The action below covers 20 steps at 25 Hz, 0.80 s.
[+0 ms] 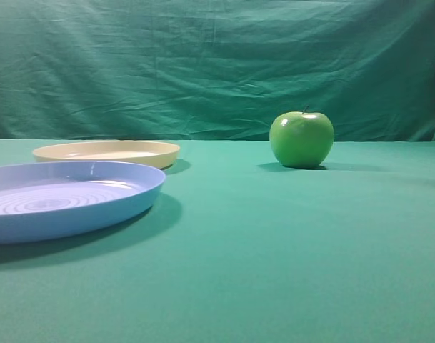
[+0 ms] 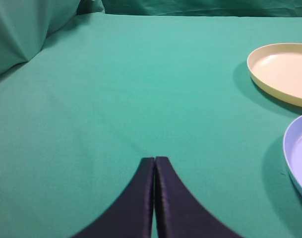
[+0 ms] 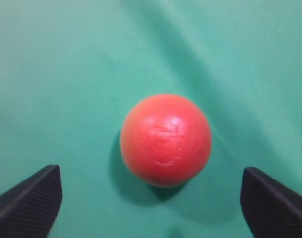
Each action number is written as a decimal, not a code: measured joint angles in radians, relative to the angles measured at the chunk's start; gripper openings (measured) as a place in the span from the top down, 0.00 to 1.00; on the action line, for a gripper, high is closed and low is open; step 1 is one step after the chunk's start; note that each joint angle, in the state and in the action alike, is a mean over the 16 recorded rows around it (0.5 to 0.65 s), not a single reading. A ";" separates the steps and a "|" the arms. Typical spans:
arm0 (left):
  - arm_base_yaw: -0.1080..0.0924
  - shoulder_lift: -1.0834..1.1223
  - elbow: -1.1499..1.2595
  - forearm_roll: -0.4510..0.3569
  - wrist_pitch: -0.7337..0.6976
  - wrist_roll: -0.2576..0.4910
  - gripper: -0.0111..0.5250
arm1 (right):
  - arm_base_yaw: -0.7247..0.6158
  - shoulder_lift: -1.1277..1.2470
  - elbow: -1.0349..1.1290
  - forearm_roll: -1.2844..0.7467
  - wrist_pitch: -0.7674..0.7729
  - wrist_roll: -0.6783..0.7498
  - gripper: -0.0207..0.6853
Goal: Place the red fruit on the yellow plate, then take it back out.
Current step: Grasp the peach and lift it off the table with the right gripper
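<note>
The right gripper (image 3: 151, 198) is released, jaws wide apart. The red fruit (image 3: 165, 140) sits on the green surface (image 3: 66, 74) between the two fingers, a bit ahead of them, touching neither one.

The left gripper (image 2: 154, 163) is clenched, fingertips pressed together, holding nothing. The yellow plate (image 2: 282, 74) lies ahead & to the right of it, w/ nothing on it. A light blue plate (image 2: 297, 153) is nearer, also on its right side. In the high view a green apple (image 1: 301, 139) stands upright on the surface, well apart from both plates.
</note>
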<state>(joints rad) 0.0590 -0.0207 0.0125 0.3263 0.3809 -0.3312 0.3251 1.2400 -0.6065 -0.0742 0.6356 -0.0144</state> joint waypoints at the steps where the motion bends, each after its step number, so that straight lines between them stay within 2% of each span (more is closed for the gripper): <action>1: 0.000 0.000 0.000 0.000 0.000 0.000 0.98 | 0.000 0.017 0.000 -0.013 -0.012 0.019 0.07; 6: 0.000 0.000 0.000 0.000 0.000 0.001 0.98 | 0.000 0.103 -0.002 -0.069 -0.073 0.107 0.06; 10: 0.000 0.000 0.000 0.000 0.000 0.002 0.98 | 0.000 0.166 -0.002 -0.083 -0.121 0.145 0.11; 13: 0.000 0.000 0.000 0.000 0.000 0.003 0.98 | 0.000 0.203 -0.003 -0.084 -0.150 0.162 0.19; 20: 0.000 0.000 0.000 0.000 0.000 0.003 0.98 | 0.002 0.250 -0.054 -0.079 -0.144 0.180 0.46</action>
<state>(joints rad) 0.0590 -0.0207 0.0125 0.3263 0.3809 -0.3281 0.3274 1.4902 -0.6608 -0.1531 0.4911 0.1657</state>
